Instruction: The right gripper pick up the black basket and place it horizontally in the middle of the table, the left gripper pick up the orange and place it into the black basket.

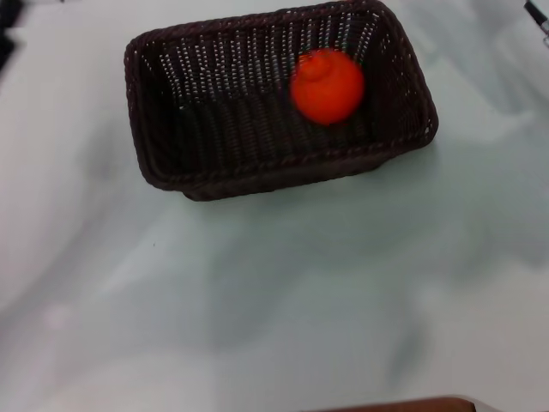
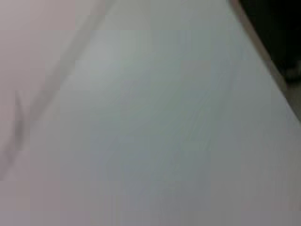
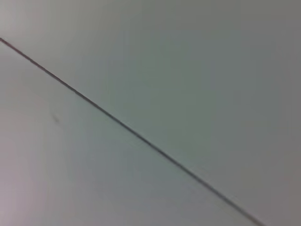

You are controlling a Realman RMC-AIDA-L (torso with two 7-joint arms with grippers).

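Orange, firm, smooth, roll-prone, lies upper centre inside stiff, light black basket; grip basket's rim; pincer states cannot be told.

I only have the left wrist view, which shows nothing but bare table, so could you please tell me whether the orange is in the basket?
Observer: Yes. In the head view the orange lies inside the black basket, toward its right end.
Operator: Thank you. How does the basket lie?
Observer: It stands upright on the table, with its long side running left to right, slightly skewed, in the far part of the view.
Operator: And where are the grippers?
Observer: Both are apart from the basket. Only a dark sliver of the left gripper shows at the far left corner, and a sliver of the right gripper at the far right corner.
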